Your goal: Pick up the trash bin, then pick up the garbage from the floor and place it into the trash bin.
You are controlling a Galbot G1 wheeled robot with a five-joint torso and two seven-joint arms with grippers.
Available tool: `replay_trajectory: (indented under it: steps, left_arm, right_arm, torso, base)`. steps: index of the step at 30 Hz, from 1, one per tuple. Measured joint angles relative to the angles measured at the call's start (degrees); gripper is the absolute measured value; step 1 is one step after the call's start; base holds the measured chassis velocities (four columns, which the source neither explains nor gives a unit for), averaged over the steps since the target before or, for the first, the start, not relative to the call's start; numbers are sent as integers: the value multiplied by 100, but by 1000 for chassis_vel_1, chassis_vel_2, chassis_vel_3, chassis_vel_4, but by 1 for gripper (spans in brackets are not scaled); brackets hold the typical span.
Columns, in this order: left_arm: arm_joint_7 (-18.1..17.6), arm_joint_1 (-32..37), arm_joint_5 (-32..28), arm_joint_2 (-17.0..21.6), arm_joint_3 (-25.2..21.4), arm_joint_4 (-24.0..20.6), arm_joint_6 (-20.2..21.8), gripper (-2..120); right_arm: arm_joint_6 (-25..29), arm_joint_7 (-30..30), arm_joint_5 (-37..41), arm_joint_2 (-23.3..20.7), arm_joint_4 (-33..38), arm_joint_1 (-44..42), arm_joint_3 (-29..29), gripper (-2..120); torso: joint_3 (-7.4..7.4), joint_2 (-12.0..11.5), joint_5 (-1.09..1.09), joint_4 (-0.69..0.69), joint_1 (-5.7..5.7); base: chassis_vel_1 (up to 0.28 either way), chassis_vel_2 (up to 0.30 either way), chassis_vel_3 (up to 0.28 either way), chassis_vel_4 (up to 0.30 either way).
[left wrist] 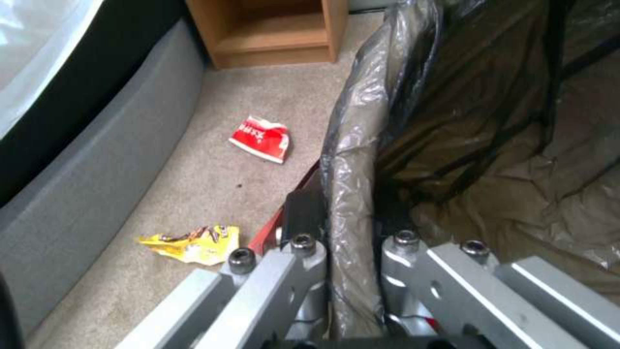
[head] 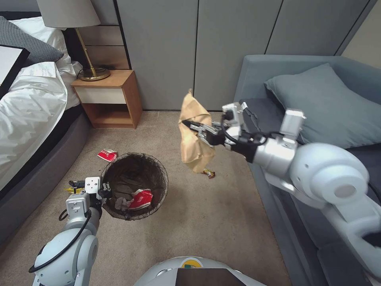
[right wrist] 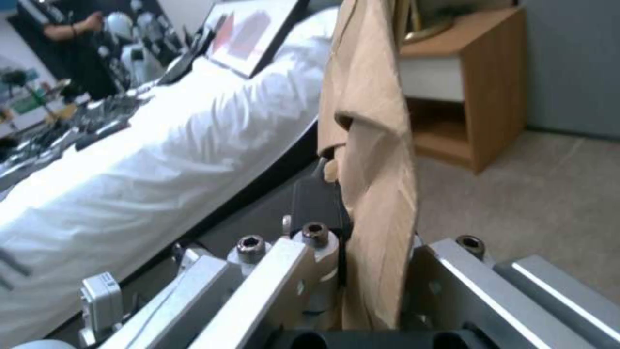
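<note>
The trash bin, lined with a dark bag, hangs at the lower left with my left gripper shut on its near rim. Inside lie a red-white wrapper and a white tissue. My right gripper is shut on a crumpled brown paper bag, held in the air to the right of the bin and above the carpet; the bag sits pinched between the fingers. On the floor remain a red-white wrapper, a yellow wrapper and a small brown snack wrapper.
A bed runs along the left, a wooden nightstand with a lamp stands at the back, and a grey sofa borders the right. Open carpet lies between them.
</note>
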Motion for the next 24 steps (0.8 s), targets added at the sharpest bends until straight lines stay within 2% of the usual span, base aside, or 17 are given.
replay_trajectory:
  steps: [1, 2, 3, 4, 5, 8, 9, 13, 17, 20, 24]
  left_arm:
    - [0, 0, 0, 0, 0, 0, 0, 4]
    - [0, -34, 17, -14, 2, 37, 0, 4]
    - [0, -40, 21, -17, 2, 45, 0, 4]
    - [-1, -58, 27, -21, 2, 73, 0, 4]
    - [-1, -58, 27, -21, 2, 73, 0, 4]
    - [-2, -93, 32, -25, -18, 123, 0, 4]
    - [-2, -93, 32, -25, -18, 123, 0, 4]
    - [-2, -116, 32, -20, -43, 178, 0, 4]
    - [1, -126, 30, -13, -53, 202, -1, 4]
    - [2, -157, 28, -6, -57, 247, -2, 4]
    - [5, -180, 19, 3, -62, 260, -3, 4]
  right_arm:
    - [0, 0, 0, 0, 0, 0, 0, 0]
    - [0, 87, 61, 158, -237, 419, -456, 0]
    - [-1, 103, 67, 184, -272, 481, -523, 0]
    - [-1, 185, 72, 367, -473, 812, -948, 0]
    - [-1, 185, 72, 367, -473, 812, -948, 0]
    - [-10, 310, -106, 820, -872, 1372, -1764, 0]
    - [-10, 310, -106, 820, -872, 1372, -1764, 0]
    - [-14, 320, -518, 1364, -1283, 1544, -2381, 0]
    - [-14, 315, -691, 1625, -1482, 1541, -2592, 0]
    - [-9, 322, -854, 2027, -1747, 1506, -2857, 0]
    - [7, 338, -1020, 2334, -1967, 1430, -3074, 0]
  torso:
    - [0, 0, 0, 0, 0]
    - [0, 0, 1, 0, 0]
    - [0, 0, 1, 0, 0]
    - [0, 0, 0, -2, 0]
    - [0, 0, 0, -2, 0]
    - [1, 0, -1, 0, 0]
    - [1, 0, -1, 0, 0]
    - [0, 0, -1, -2, 0]
    - [0, 0, -1, -2, 0]
    - [0, 0, -1, -1, 0]
    - [0, 0, -1, -1, 0]
  base:
    - [0, 0, 0, 0]
    - [0, 0, 0, 0]
    - [0, 0, 0, 0]
    - [0, 0, 0, 0]
    - [0, 0, 0, 0]
    - [0, 0, 0, 0]
    - [0, 0, 0, 0]
    - [0, 0, 0, 0]
    - [0, 0, 0, 0]
    - [0, 0, 0, 0]
    - [0, 0, 0, 0]
